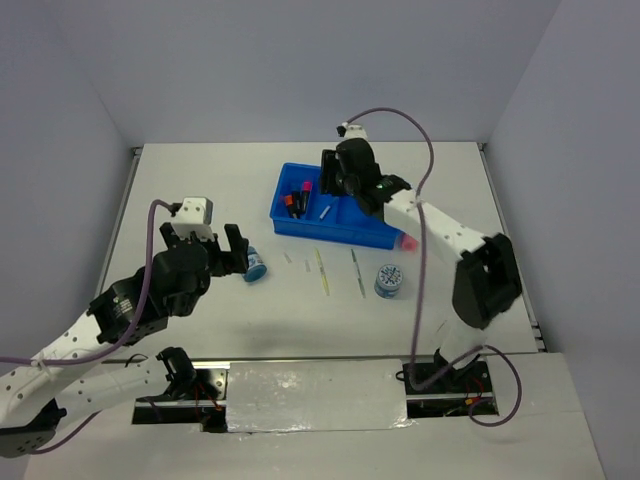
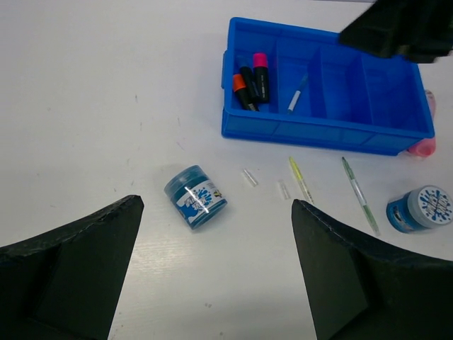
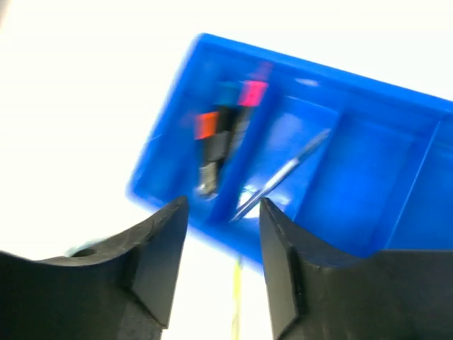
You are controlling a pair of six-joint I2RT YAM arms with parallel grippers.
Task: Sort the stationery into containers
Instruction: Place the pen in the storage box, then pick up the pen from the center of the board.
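Observation:
The blue four-compartment tray (image 1: 345,232) sits at mid-table. Its left compartment holds black highlighters (image 2: 251,81) with orange and pink caps, and the one beside it holds a thin pen (image 2: 298,93). A blue-white roll (image 2: 196,196) lies on its side just ahead of my left gripper (image 2: 217,204), which is open and empty. A second roll (image 1: 390,280) stands upright right of two pale pens (image 1: 321,270) on the table. A pink tube (image 1: 407,242) lies against the tray's right end. My right gripper (image 3: 223,204) is open and empty, hovering over the tray (image 3: 368,177) and its pen (image 3: 283,173).
Two short clear pieces (image 2: 248,177) lie on the table between the tipped roll and the pale pens (image 2: 300,179). The right arm (image 1: 450,235) reaches over the tray's right end. Grey walls enclose the table on three sides.

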